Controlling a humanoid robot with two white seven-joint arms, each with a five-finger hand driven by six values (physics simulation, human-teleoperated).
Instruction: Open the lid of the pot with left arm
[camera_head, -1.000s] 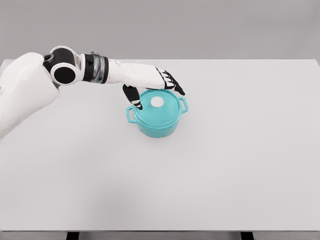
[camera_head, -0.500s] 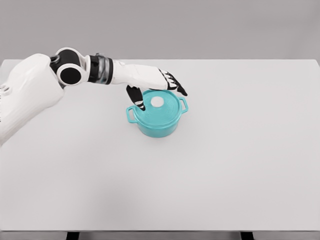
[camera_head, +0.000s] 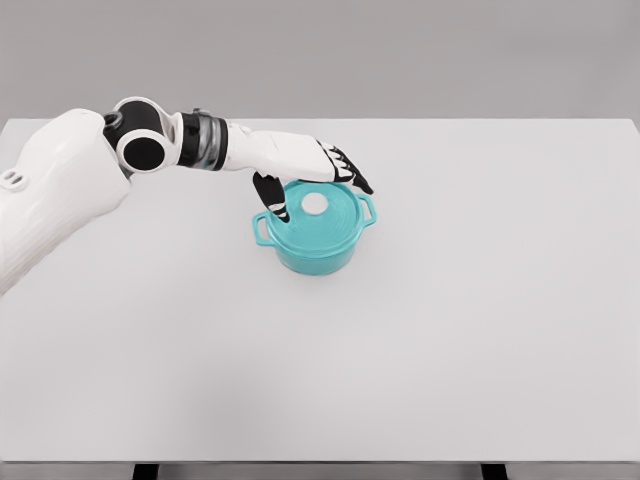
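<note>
A teal pot (camera_head: 315, 245) with two side handles stands near the middle of the white table (camera_head: 470, 300). Its teal lid (camera_head: 330, 218) sits flat on it, with a white round knob (camera_head: 315, 204) in the centre. My left hand (camera_head: 318, 180) reaches in from the left and hovers over the lid's far-left edge. The thumb (camera_head: 270, 197) hangs down at the left of the knob, and the other fingers (camera_head: 350, 170) stretch over the far rim. The hand is open and holds nothing; the knob shows uncovered between thumb and fingers.
The table's far edge runs just behind the hand. The left shoulder and upper arm (camera_head: 50, 200) fill the left side of the picture.
The left arm has shifted slightly: shoulder and elbow moved a little to the right and slightly down and the hand settled a touch lower over the lid. Pot and lid have not moved.
</note>
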